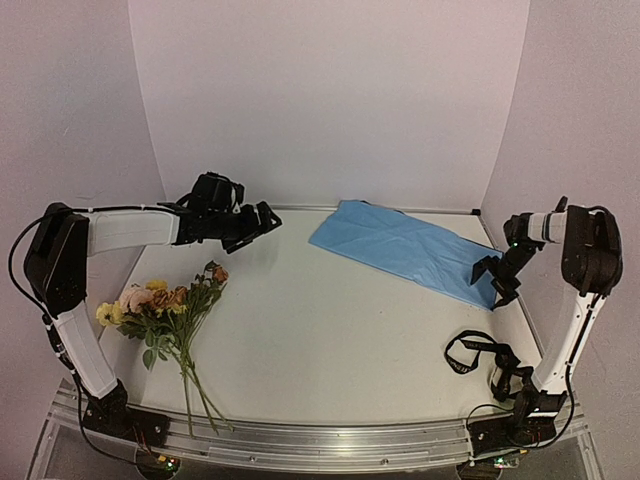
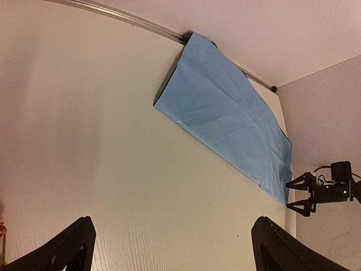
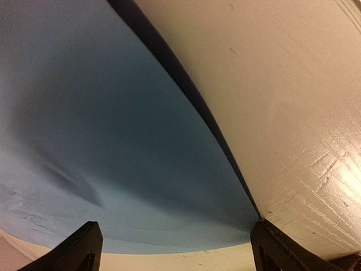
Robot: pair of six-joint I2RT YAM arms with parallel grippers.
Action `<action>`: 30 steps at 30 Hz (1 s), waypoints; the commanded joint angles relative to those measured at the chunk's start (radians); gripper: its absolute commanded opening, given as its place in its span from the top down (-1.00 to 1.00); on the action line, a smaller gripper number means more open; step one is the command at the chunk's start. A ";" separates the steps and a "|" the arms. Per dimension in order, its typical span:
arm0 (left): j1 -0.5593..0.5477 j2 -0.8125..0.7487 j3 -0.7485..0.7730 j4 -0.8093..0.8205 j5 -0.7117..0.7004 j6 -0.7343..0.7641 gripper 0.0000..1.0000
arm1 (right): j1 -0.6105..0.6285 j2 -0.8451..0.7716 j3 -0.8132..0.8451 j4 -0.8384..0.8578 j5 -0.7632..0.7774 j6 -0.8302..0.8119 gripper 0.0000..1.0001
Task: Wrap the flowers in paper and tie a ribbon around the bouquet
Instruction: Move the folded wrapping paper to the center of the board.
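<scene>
The paper lies flat at the table's far right. The right gripper, jaws wide and empty, hangs at its near corner, probably to grasp it. The flowers and ribbon wait aside; the left gripper gapes empty.

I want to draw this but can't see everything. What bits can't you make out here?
Ribbon lettering: too small in the top view.
Paper: right wrist view is too close, edges cut it off.
Right claw: top view can't show whether it touches the paper.
</scene>
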 commanded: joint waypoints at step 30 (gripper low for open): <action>0.032 -0.023 -0.070 0.080 0.071 -0.110 -0.96 | 0.393 -0.168 0.086 -0.034 -0.068 -0.075 -0.97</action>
